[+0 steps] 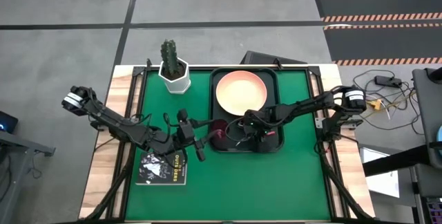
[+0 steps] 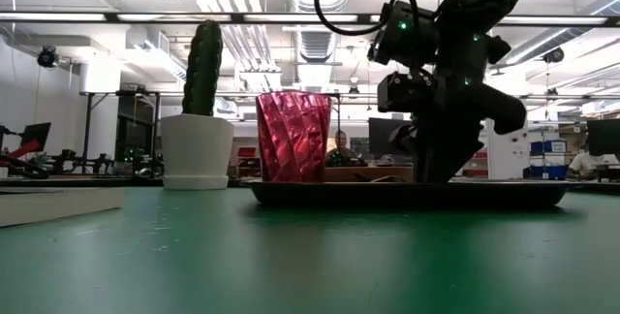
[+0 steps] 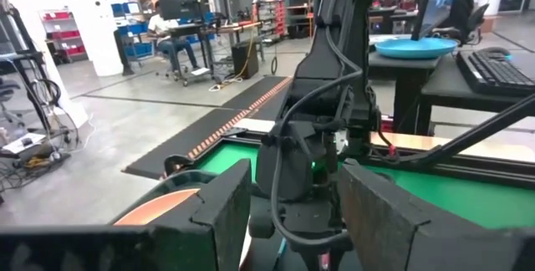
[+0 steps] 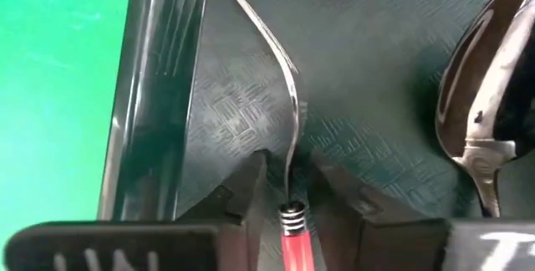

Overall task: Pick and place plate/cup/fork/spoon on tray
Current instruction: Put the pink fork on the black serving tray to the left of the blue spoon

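Surface: green mat (image 1: 276, 182) laid on a wooden table, with grey workshop floor around it.
Tray (image 1: 271, 75): holds the plate (image 1: 241, 90) and the cup (image 2: 293, 136).
Right gripper (image 4: 288, 189): closed on the fork (image 4: 291, 137) over the tray, beside the spoon (image 4: 481, 95).
Left gripper (image 3: 292, 221): fingers held apart near the cup.
Hidden: fork handle is mostly cut off; its tines apparently point away.

I work in a robotics lab: beyond my jaws stand desks with monitors (image 3: 182, 3), a keyboard (image 3: 500, 69), and a seated person (image 3: 163, 30).
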Robot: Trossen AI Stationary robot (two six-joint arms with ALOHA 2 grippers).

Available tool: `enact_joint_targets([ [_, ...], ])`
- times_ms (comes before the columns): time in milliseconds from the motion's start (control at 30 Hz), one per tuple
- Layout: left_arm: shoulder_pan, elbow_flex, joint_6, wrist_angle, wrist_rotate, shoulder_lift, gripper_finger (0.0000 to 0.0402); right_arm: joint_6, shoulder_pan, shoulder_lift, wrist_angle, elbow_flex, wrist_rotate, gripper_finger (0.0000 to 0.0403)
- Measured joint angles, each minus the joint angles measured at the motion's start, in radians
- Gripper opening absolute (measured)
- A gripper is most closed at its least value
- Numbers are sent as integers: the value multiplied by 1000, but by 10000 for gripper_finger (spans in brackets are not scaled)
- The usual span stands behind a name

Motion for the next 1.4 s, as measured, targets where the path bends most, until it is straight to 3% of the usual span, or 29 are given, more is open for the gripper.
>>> enact_joint_targets([
  [233,0,7,39,-1,-6,-1,160,58,-1,-64,-23,-2,20,108],
  [567,-11,1,78,-2,-25,-32,160,130,4,-192,-95,-18,38,107],
  [833,-14,0,77,0,-25,-31,160,71,7,-201,-89,-80,36,89],
  [1033,-14,0,77,0,-25,-31,160,62,7,-186,-85,-97,105,111],
  [1233,-14,0,77,0,-25,-31,160,64,7,-172,-76,-102,105,135],
  [1400,-14,-1,75,1,-25,-31,160,68,7,-148,-75,-104,104,125],
])
